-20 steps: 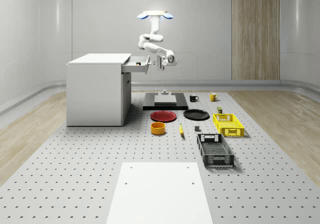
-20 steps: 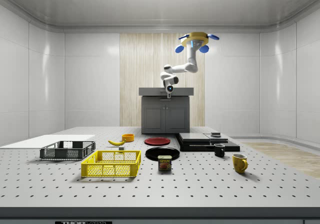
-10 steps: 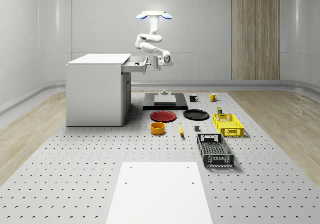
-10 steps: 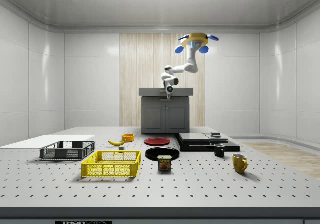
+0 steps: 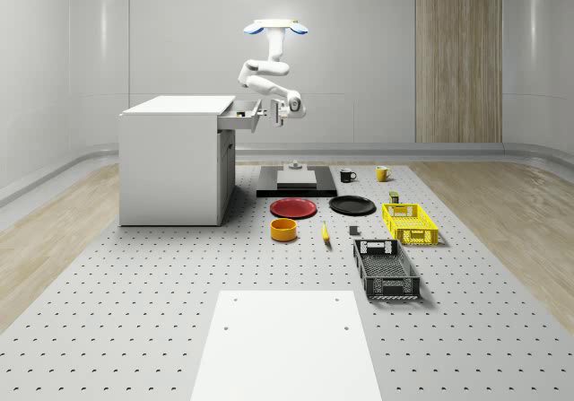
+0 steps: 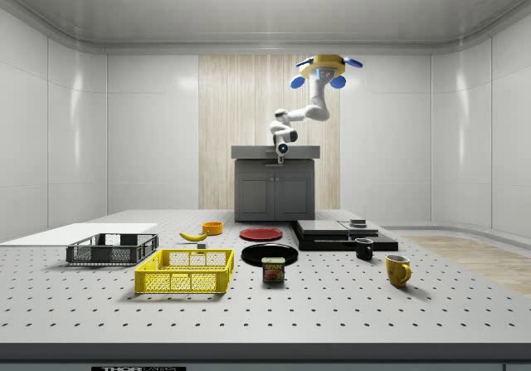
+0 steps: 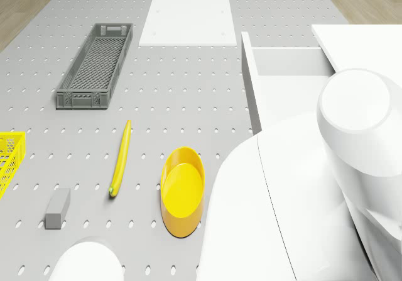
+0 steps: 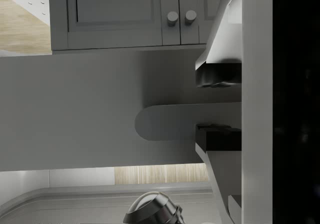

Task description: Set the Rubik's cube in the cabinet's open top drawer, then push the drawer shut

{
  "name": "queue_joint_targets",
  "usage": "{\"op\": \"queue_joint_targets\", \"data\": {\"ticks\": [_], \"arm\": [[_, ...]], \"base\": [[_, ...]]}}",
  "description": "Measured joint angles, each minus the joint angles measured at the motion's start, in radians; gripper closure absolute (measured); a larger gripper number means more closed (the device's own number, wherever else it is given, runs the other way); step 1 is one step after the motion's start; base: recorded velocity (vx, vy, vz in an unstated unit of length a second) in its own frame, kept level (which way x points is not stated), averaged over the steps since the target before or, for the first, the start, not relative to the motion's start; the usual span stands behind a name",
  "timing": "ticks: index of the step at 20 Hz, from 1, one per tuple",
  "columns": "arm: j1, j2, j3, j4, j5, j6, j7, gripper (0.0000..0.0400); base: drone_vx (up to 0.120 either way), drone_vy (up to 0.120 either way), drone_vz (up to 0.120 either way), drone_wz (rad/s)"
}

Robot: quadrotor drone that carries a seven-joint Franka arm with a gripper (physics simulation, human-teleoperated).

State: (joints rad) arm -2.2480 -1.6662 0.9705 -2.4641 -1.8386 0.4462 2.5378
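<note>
- The cabinet (image 5: pixel 175 159) stands on the perforated table (image 5: pixel 134 311), with its top drawer (image 5: pixel 244 116) pulled part-way out of the front.
- The drone (image 5: pixel 279 27) hovers in the air higher than the cabinet's top, out past the cabinet's drawer side rather than over the cabinet.
- The arm (image 5: pixel 260 76) folds down from the drone toward the cabinet, and it puts the gripper (image 5: pixel 274 111) right at the outer face of the drawer, level with it.
- In the wrist view the two dark fingertips (image 8: pixel 217 76) stand apart with nothing held between them, close against a pale panel beside the cabinet's doors and two round knobs (image 8: pixel 179 17).
- The Rubik's cube cannot be told for certain: a tiny dark speck (image 5: pixel 240 111) lies inside the drawer, too small to name.
- On the table out in front of the cabinet's drawer side lie a red plate (image 5: pixel 293 207), a black plate (image 5: pixel 352 205), a yellow bowl (image 5: pixel 283 230) and a banana (image 5: pixel 325 232).
- Farther from the cabinet sit a yellow crate (image 5: pixel 409 222) and a grey crate (image 5: pixel 386 268).
- In the side view a can (image 6: pixel 273 270) stands well away from the cabinet, and its label reads "SPAM".
</note>
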Motion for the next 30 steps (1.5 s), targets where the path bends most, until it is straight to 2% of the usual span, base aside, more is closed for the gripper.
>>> {"op": "queue_joint_targets", "data": {"ticks": [1, 2, 5, 6, 7, 14, 15, 16, 21, 24, 25, 27, 28, 30], "arm": [[0.014, 0.006, -0.014, -0.015, -0.004, -0.001, 0.050, 0.0295], [0.019, 0.001, -0.021, -0.025, 0.000, 0.003, 0.054, 0.0295], [0.075, -0.010, -0.023, -0.047, -0.091, -0.001, -0.049, 0.0296], [0.087, -0.001, -0.046, -0.065, -0.086, -0.004, 0.025, 0.0295], [0.096, -0.008, -0.049, -0.072, -0.096, 0.000, 0.007, 0.0295], [0.232, -0.025, -0.061, -0.114, -0.343, -0.003, -0.245, 0.0295], [0.249, -0.021, -0.083, -0.128, -0.360, -0.003, -0.194, 0.0295], [0.253, -0.025, -0.096, -0.136, -0.360, 0.003, -0.184, 0.0295], [0.338, -0.031, -0.107, -0.148, -0.535, 0.015, -0.362, 0.0295], [0.390, -0.034, -0.119, -0.152, -0.641, 0.030, -0.454, 0.0293], [0.396, -0.034, -0.152, -0.162, -0.641, 0.035, -0.376, 0.0291], [0.414, -0.036, -0.157, -0.159, -0.682, 0.046, -0.425, 0.0292], [0.417, -0.036, -0.186, -0.167, -0.675, 0.049, -0.349, 0.0293], [0.428, -0.038, -0.183, -0.162, -0.707, 0.056, -0.404, 0.0294]], "base": [[0.000, 0.000, 0.000, 0.000], [0.000, 0.000, 0.000, 0.000], [0.000, 0.000, 0.000, 0.000], [0.000, 0.000, 0.000, 0.000], [0.000, 0.000, 0.000, 0.000], [0.000, 0.000, 0.000, 0.000], [0.000, 0.000, 0.000, 0.000], [0.000, 0.000, 0.000, 0.000], [0.000, 0.000, 0.000, 0.000], [0.000, -0.093, 0.000, 0.000], [0.000, -0.120, 0.000, 0.000], [0.000, -0.100, 0.000, 0.000], [0.000, 0.120, 0.000, 0.000], [0.000, 0.120, 0.000, 0.000]]}}
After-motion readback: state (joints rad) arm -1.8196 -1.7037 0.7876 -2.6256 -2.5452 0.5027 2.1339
